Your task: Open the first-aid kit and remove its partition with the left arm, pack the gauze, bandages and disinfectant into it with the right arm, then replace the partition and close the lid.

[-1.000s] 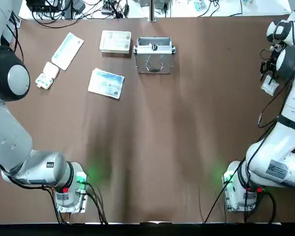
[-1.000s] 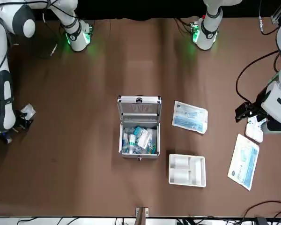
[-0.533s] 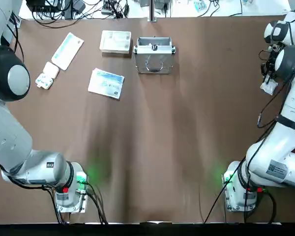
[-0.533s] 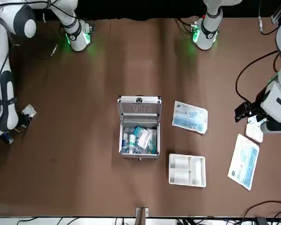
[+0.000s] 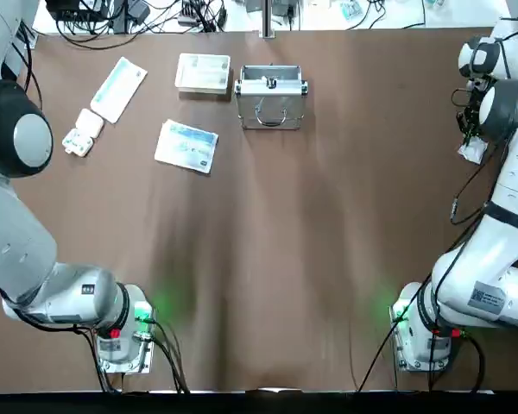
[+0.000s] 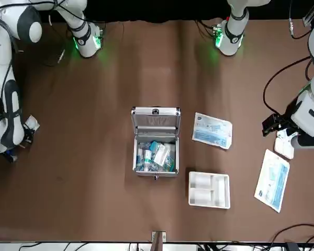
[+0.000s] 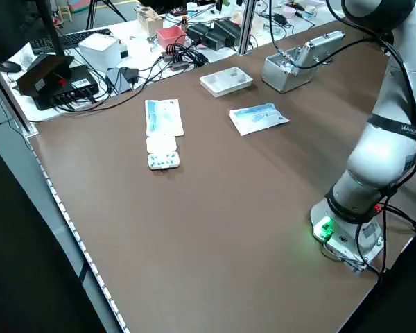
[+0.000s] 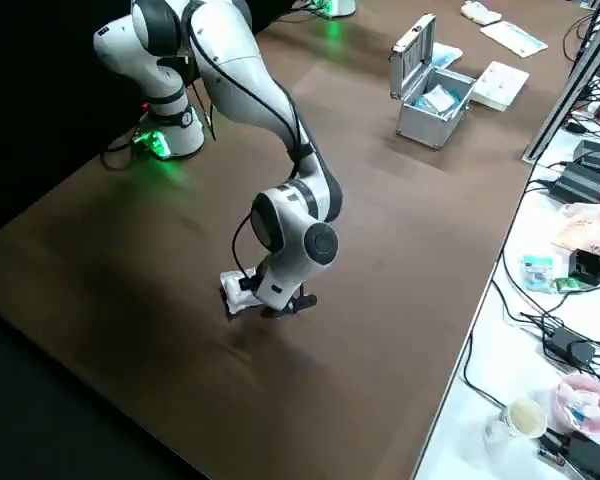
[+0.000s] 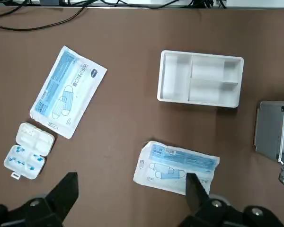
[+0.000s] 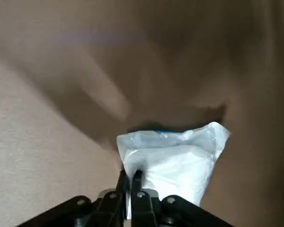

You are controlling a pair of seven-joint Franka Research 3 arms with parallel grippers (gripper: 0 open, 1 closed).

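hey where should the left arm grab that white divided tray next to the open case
Judging by its pose, from straight above: the partition lies flat and open-side up beside the first-aid kit. Pinch one long outer wall, one finger inside a compartment, one outside. The left pincer is open.

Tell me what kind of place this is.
Probably a robotics lab: two white arms bolted to a brown table, and a side bench crowded with cables and electronics. The open case looks like a test task.
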